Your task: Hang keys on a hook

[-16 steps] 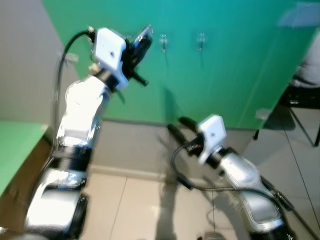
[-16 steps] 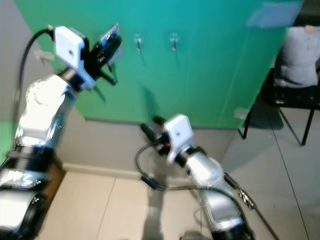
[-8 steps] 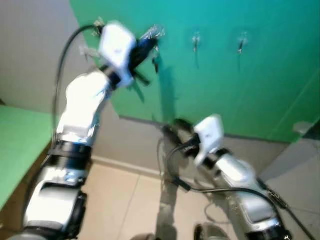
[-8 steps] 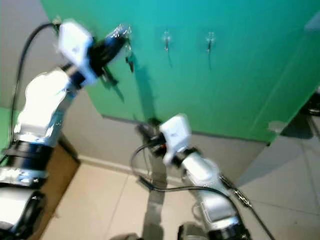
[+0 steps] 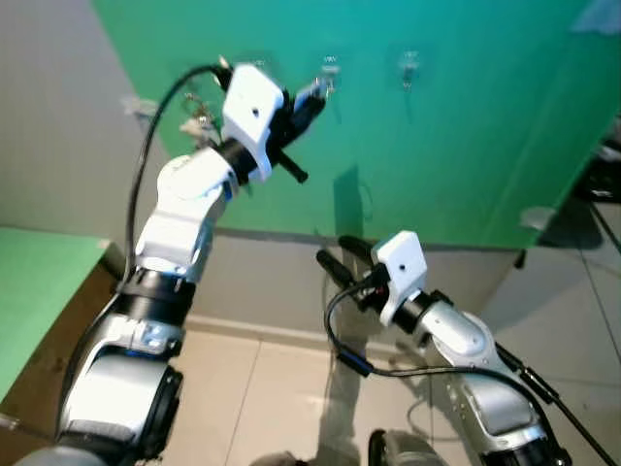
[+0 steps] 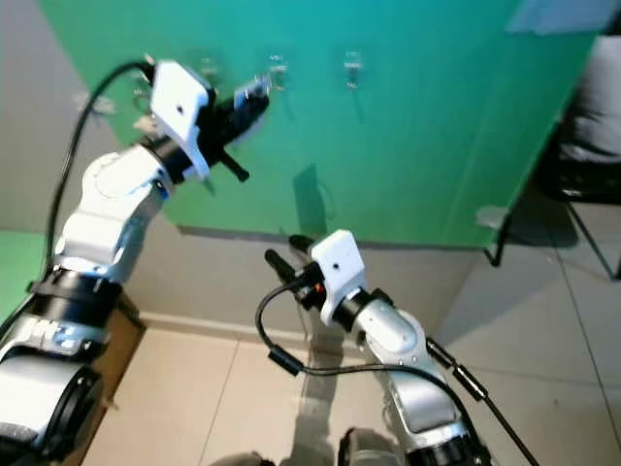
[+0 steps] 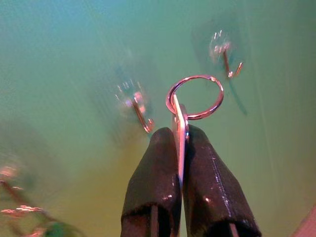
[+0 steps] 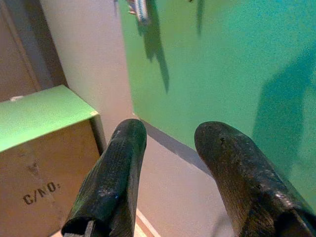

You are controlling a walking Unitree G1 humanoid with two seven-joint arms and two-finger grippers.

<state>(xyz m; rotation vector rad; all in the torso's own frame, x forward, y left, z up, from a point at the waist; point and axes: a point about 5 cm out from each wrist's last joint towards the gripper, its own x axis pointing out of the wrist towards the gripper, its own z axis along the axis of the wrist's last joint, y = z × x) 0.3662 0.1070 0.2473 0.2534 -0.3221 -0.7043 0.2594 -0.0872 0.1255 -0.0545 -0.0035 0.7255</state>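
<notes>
My left gripper [image 5: 316, 93] is raised against the green wall [image 5: 466, 146], shut on a flat silver key with a round key ring [image 7: 194, 97]. The ring stands out past the fingertips. Two small metal hooks [image 7: 140, 109] [image 7: 227, 55] are fixed to the wall just beyond the ring, which touches neither. In the eye views the nearer hook [image 5: 330, 67] is just above the gripper's tip, and another hook [image 5: 408, 66] is further right. My right gripper [image 8: 170, 131] is held low in front of the wall's grey base, open with nothing between its fingers.
Something small and metallic, like more keys [image 5: 198, 112], hangs on the wall behind my left arm. A cardboard box with a green top [image 8: 44, 113] stands at the left. A black chair [image 6: 582, 180] stands at the right on the tiled floor [image 5: 272, 388].
The camera has swung about. My left gripper with the key has come closer to the left hook and now sits just under it. The right arm keeps its pose.
</notes>
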